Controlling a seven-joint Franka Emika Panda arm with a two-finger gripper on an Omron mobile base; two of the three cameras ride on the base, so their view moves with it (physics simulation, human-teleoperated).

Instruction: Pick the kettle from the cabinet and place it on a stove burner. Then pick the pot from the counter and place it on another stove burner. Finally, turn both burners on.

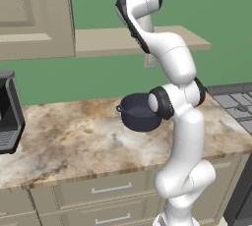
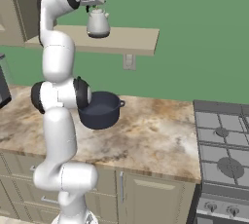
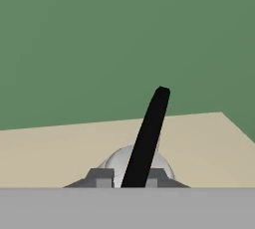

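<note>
Silver kettle gripped on the shelf, lift comes next

Silver-grey, dome-shaped, the small kettle (image 2: pixel 97 23) sits upright on the flat beige open shelf board of the cabinet (image 2: pixel 131 40), near its middle. The two-finger gripper (image 3: pixel 128 177) has its grey tips pressed together on the thin black arched handle (image 3: pixel 148 136), seen edge-on between them. First step, then: the pick. Judging by this, the next move is a straight lift clear of the board, then a carry right to the grey range (image 2: pixel 223 145). Its spout seems to point right; its long axis is vertical. Below, the dark navy lidless pot (image 2: pixel 101 109) waits on the marbled stone counter (image 2: pixel 155 135).
</note>
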